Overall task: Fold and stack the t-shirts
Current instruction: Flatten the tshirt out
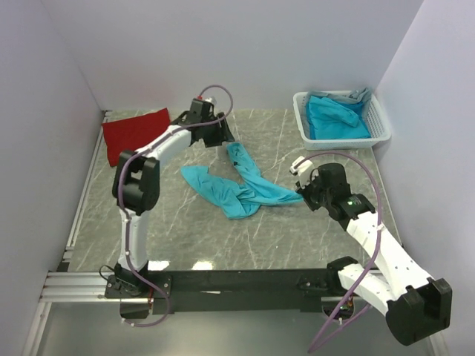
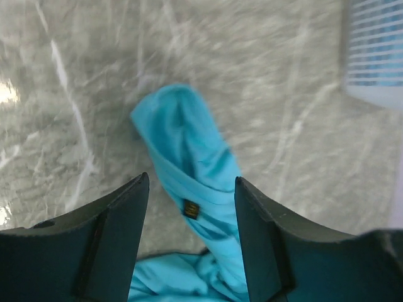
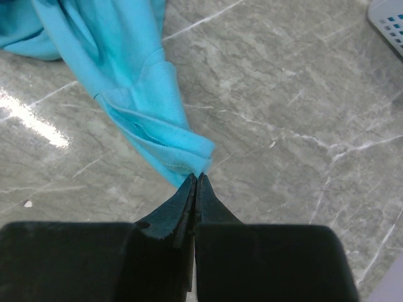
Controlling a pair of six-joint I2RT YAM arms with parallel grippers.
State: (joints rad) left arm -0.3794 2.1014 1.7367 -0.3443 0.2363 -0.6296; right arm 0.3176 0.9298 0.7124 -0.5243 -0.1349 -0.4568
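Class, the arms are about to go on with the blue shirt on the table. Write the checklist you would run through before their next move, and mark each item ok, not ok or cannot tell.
1. Grip of right gripper on shirt: ok, shut on a hem corner.
2. Opening of left gripper: ok, jaws apart, the shirt's far end showing between them.
3. Left gripper low enough to pinch cloth: cannot tell, the wrist view is blurred.
4. Shirt spread flat for folding: not ok, it lies crumpled.
5. Stack spot: ok, red shirt lies folded at the far left, apart from both arms.
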